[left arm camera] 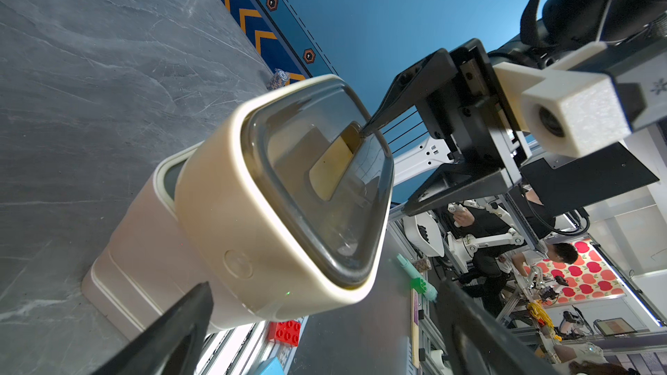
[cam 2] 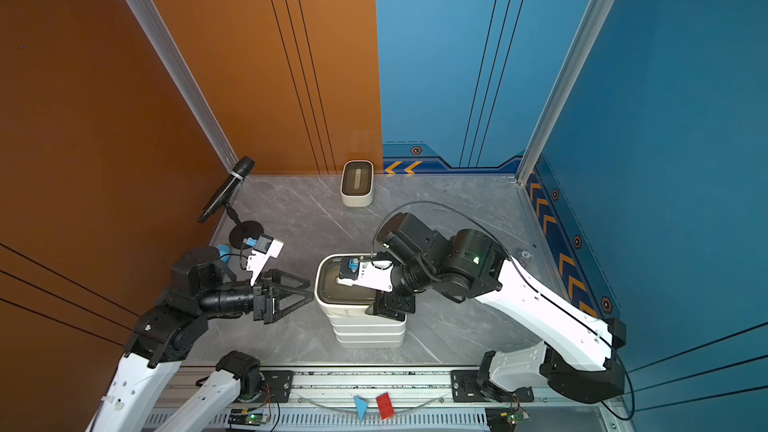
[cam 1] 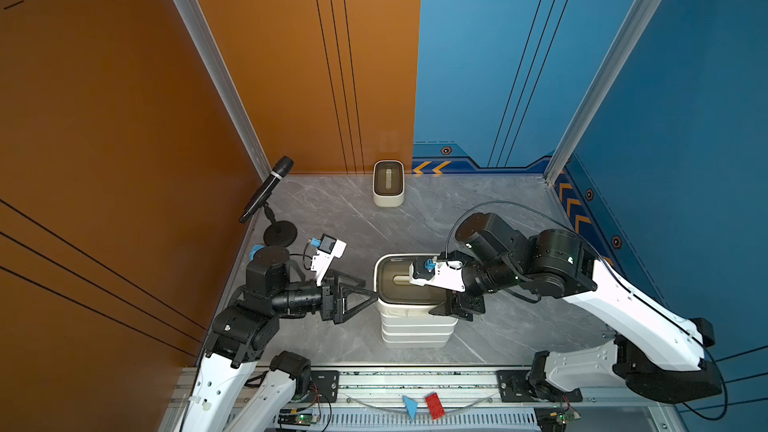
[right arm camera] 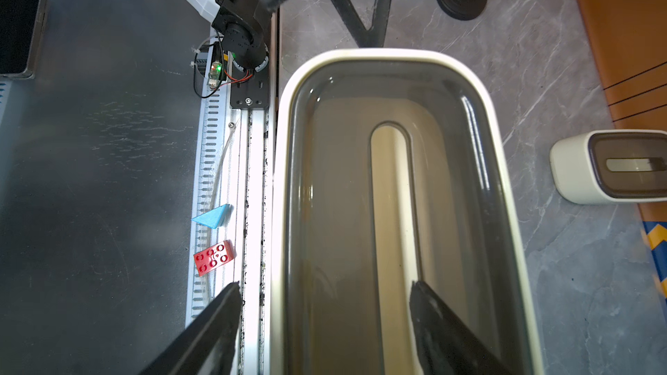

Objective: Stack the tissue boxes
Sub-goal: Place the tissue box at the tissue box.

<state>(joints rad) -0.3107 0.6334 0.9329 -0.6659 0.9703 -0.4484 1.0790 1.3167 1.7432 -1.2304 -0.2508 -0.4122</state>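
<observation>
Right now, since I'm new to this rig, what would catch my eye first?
A tall stack of tissue boxes stands near the front of the table, with the right end effector at its dark-lidded top box and the open left end effector beside it. One lone box sits at the far edge.

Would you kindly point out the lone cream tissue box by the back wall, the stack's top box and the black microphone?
Lone cream tissue box (cam 1: pixel 388 200): in a top view, cream front wall.
Stack's top box (right arm camera: pixel 393 193): right wrist view, dark lid's slot.
Black microphone (cam 1: pixel 262 193): in a top view, handle.
</observation>
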